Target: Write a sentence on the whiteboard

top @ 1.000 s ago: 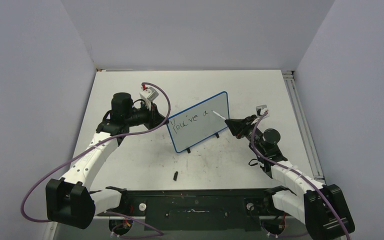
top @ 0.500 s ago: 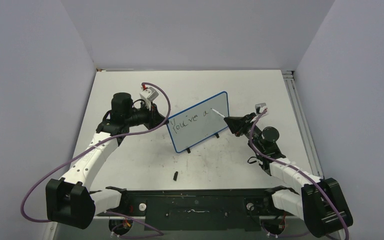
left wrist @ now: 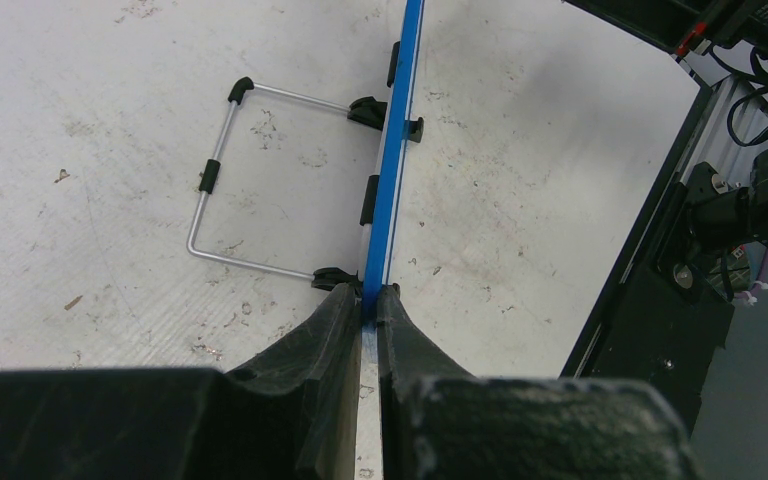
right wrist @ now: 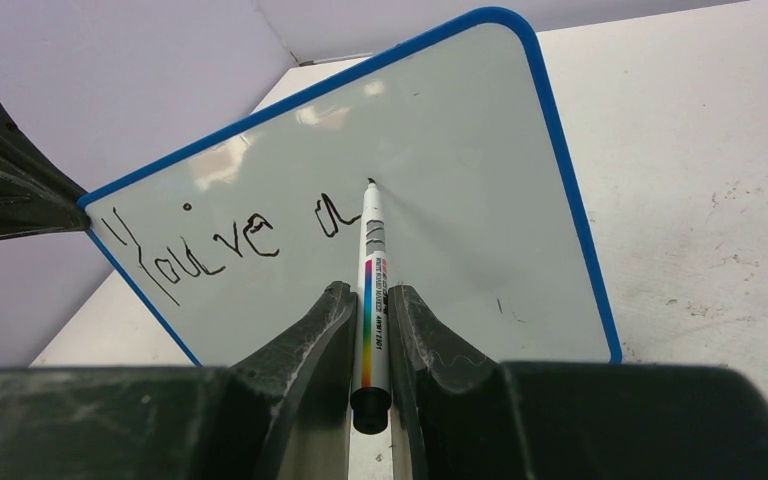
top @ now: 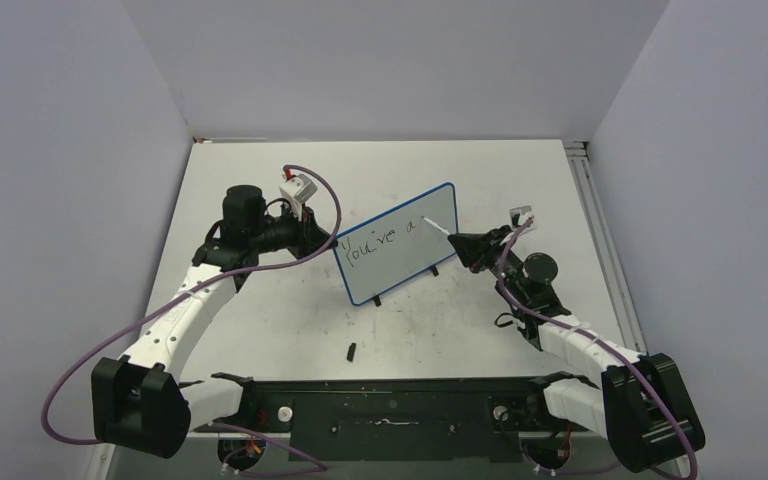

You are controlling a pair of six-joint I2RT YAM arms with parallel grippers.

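Observation:
The whiteboard [top: 400, 245], white with a thin blue frame, stands tilted at mid-table. My left gripper [top: 326, 238] is shut on its left edge; the left wrist view shows the blue frame [left wrist: 392, 170] pinched between the jaws of that gripper [left wrist: 368, 295]. The sentence [right wrist: 235, 240] reads "You've a" in black marker. My right gripper [right wrist: 370, 300] is shut on a white marker [right wrist: 372, 270] with a rainbow stripe. The marker's tip sits at the board surface just right of the "a". In the top view the right gripper [top: 463, 243] is beside the board's right part.
A wire stand [left wrist: 230, 175] with black feet props the board from behind. A small black marker cap [top: 351, 350] lies on the table toward the near edge. A black rail [top: 390, 395] with the arm bases runs along the front. Grey walls enclose the table.
The right arm has shifted slightly left, keeping the marker tip just right of the "a". The left arm and board have not moved.

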